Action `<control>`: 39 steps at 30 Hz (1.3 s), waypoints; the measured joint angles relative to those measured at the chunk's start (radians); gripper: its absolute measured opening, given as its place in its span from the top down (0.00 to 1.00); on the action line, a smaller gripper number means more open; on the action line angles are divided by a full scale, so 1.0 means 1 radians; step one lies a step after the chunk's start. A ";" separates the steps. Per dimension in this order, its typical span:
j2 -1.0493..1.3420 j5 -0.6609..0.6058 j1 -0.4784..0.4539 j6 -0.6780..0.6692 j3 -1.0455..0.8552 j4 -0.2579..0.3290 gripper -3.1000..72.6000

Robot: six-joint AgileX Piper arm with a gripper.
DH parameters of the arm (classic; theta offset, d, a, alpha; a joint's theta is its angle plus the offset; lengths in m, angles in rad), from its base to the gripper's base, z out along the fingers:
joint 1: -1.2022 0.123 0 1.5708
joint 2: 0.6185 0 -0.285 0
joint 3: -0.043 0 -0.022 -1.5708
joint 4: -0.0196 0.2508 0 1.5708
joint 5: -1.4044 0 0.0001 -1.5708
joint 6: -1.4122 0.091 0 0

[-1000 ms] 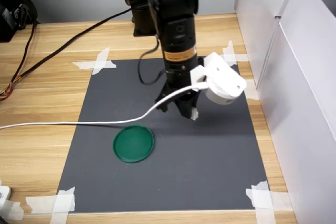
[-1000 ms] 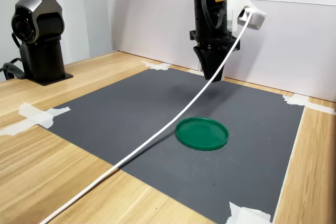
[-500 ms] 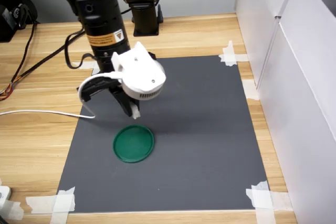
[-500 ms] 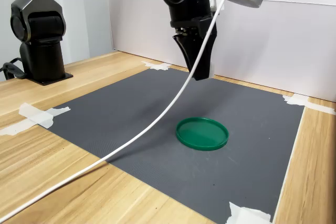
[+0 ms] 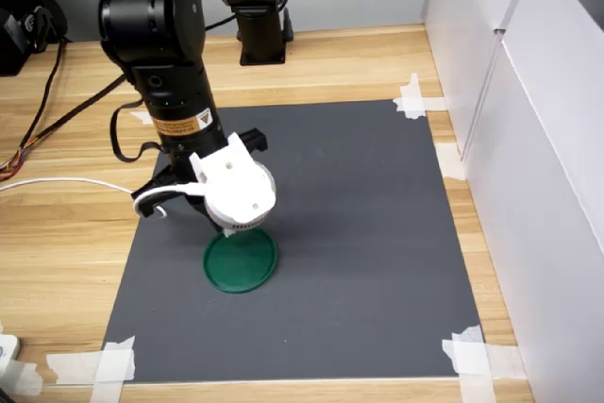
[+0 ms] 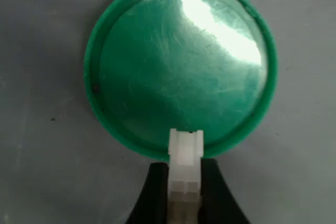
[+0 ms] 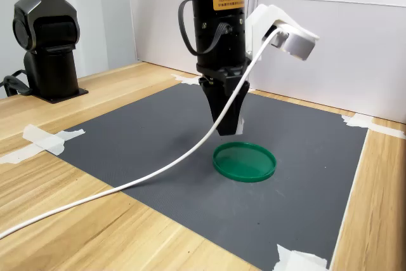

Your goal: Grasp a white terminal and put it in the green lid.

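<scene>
Mat (image 5: 377, 261) flat on desk (image 5: 75, 261), corners taped. Lid (image 5: 242, 260) on mat, toward 7 o'clock of mat centre in first exterior view. Pincer (image 6: 185, 192) above lid's rim, block (image 6: 185, 169) clamped between its jaws, block tip over rim in wrist view. Cable (image 7: 127, 185) runs from arm across mat toward 8 o'clock in second exterior view. Wall panel (image 5: 528, 139) at mat's 3 o'clock in first exterior view.

Wooden table (image 5: 85, 261) carries a dark mat (image 5: 377, 233) (taped, seemingly).
</scene>
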 joint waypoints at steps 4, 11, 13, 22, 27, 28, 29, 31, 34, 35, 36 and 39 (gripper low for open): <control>-0.031 0.024 0.000 -0.011 0.000 -0.002 0.85; -0.046 0.054 0.000 -0.017 0.000 -0.007 0.82; -0.054 0.057 0.000 -0.022 0.000 -0.008 0.77; -0.056 0.064 0.000 -0.026 0.000 0.009 0.30; 0.004 0.081 0.000 -0.026 0.000 0.083 0.22; 0.027 0.091 0.000 -0.026 0.000 0.106 0.22; 0.050 0.100 0.000 -0.026 0.000 0.127 0.22; 0.098 0.108 0.000 -0.027 0.000 0.164 0.24; 0.158 0.114 0.000 -0.027 0.000 0.194 0.32; 0.177 0.114 0.000 -0.027 0.000 0.200 0.36; 0.195 0.114 0.000 -0.027 0.000 0.203 0.41; 0.251 0.132 0.000 -0.027 -0.013 0.210 0.58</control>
